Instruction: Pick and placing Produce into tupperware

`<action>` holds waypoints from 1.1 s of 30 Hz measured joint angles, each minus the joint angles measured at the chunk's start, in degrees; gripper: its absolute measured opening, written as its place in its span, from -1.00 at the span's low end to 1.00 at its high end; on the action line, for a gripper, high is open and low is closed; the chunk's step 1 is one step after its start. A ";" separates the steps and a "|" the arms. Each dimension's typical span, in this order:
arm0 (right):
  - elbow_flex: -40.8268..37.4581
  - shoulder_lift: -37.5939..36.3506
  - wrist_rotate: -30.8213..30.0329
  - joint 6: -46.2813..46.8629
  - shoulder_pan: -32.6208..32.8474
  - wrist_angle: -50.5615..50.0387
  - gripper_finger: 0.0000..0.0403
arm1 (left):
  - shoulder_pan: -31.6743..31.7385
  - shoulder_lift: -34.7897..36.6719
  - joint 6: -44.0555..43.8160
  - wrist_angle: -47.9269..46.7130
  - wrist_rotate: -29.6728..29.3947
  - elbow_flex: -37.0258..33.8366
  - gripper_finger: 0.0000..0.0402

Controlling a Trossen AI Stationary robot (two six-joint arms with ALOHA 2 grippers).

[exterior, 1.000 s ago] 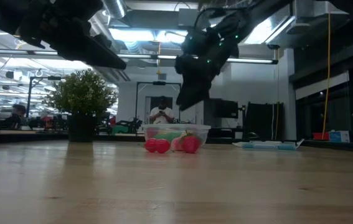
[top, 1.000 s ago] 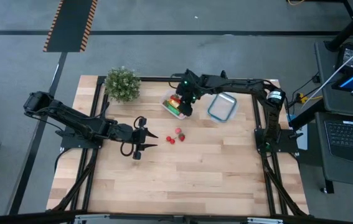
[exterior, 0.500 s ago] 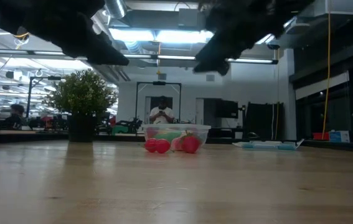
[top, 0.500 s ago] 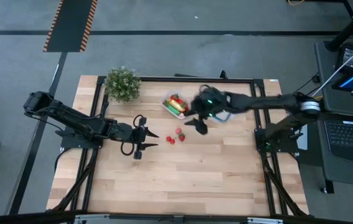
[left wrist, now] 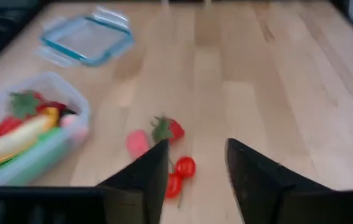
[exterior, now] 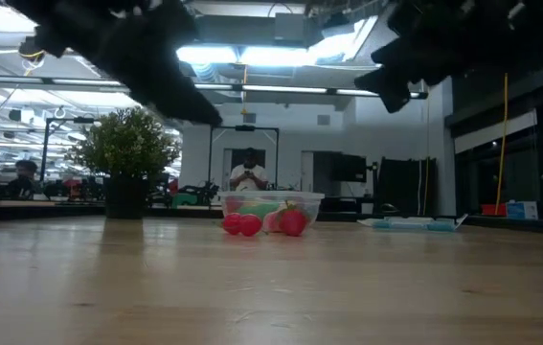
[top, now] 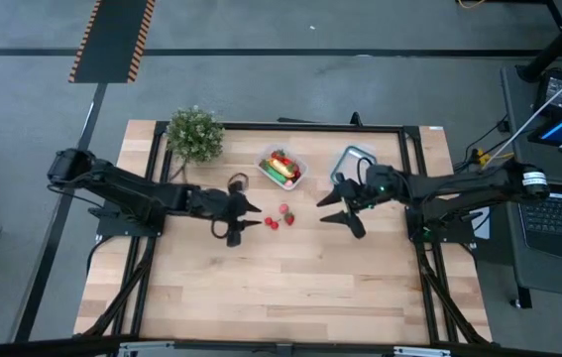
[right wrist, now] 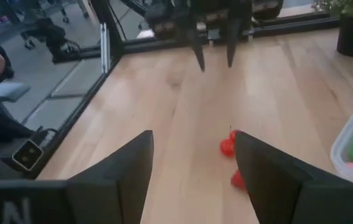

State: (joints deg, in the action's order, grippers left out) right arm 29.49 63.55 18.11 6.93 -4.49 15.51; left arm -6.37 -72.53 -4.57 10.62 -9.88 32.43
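No collision threatens: left gripper [top: 246,212] and right gripper [top: 338,207], both open and empty, flank the small red toy strawberries [top: 281,217] from opposite sides.

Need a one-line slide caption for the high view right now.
Both open grippers, left and right, flank loose red produce on the table; the tupperware behind holds more.

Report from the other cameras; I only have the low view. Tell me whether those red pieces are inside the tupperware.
Observer: No. The loose red pieces lie on the table, apart from the tupperware.
Operator: Now the left side.
Observer: The left gripper is open and empty, right beside those pieces.
Operator: And the right.
Observer: The right gripper is open and empty too, facing the pieces from the opposite side.
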 joint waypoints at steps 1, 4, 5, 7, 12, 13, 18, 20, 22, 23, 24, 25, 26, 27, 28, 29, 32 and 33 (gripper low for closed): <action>-0.73 -0.09 -0.01 0.28 0.17 1.30 0.12 | -0.01 -1.66 1.17 -1.76 -0.04 1.42 -0.25; -2.41 -0.39 0.00 0.29 0.26 2.32 0.12 | -0.02 -6.71 4.01 -8.91 -0.51 6.10 -0.25; -2.73 -0.37 0.00 0.29 0.26 2.24 0.12 | -0.02 -7.83 4.53 -11.66 -0.96 7.66 -0.25; -2.99 -0.36 -0.02 0.27 0.26 1.90 0.12 | -0.02 -10.34 5.58 -15.88 -1.82 11.13 -0.25; -3.10 -0.37 -0.01 -1.28 0.23 2.14 0.12 | -0.44 -14.40 11.10 -23.82 -2.72 17.51 -0.25; -3.10 -0.37 -0.02 -1.65 0.23 2.21 0.12 | -0.47 -15.02 12.05 -24.72 -2.70 18.35 -0.25; -3.10 -0.35 0.00 -3.00 0.23 1.90 0.12 | -0.42 -17.75 17.49 -27.44 -0.50 20.34 -0.25; -3.10 -0.35 0.00 -3.07 0.23 1.83 0.12 | -0.44 -18.76 19.20 -28.03 0.58 20.88 -0.25; -3.10 -0.35 0.00 -3.11 0.23 1.83 0.12 | -0.43 -20.21 20.54 -28.12 0.82 21.34 -0.25; -3.10 -0.35 0.00 -3.12 0.23 1.83 0.12 | -0.37 -20.75 21.29 -28.33 0.78 21.46 -0.25; -3.10 -0.35 0.00 -3.12 0.23 1.78 0.12 | -0.37 -21.41 21.78 -28.36 0.78 21.83 -0.25; -3.10 -0.35 0.00 -3.13 0.23 1.58 0.12 | -0.33 -22.10 22.13 -27.99 0.78 22.22 -0.25; -3.10 -0.33 0.00 -3.14 0.23 1.41 0.12 | -0.22 -22.63 22.43 -27.84 0.79 22.31 -0.25; -3.10 -0.33 0.00 -3.12 0.23 1.39 0.12 | -0.11 -23.15 22.87 -28.14 0.80 22.33 -0.25; -3.10 -0.34 0.00 -3.10 0.23 1.17 0.12 | -0.07 -23.72 23.13 -28.31 0.80 22.35 -0.25; -3.10 -0.33 0.00 -3.10 0.23 0.89 0.12 | 0.09 -24.18 23.18 -28.28 0.82 22.35 -0.25; -3.10 -0.33 0.00 -3.11 0.23 0.86 0.12 | 0.82 -24.64 23.18 -28.17 0.78 22.40 -0.25; -3.10 -0.33 0.00 -3.12 0.23 0.86 0.12 | 1.07 -24.65 23.16 -28.38 0.78 22.40 -0.25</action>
State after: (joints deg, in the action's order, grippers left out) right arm 26.39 63.22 18.11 3.81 -4.25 16.37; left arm -5.30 -97.19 18.60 -17.76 -9.10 54.83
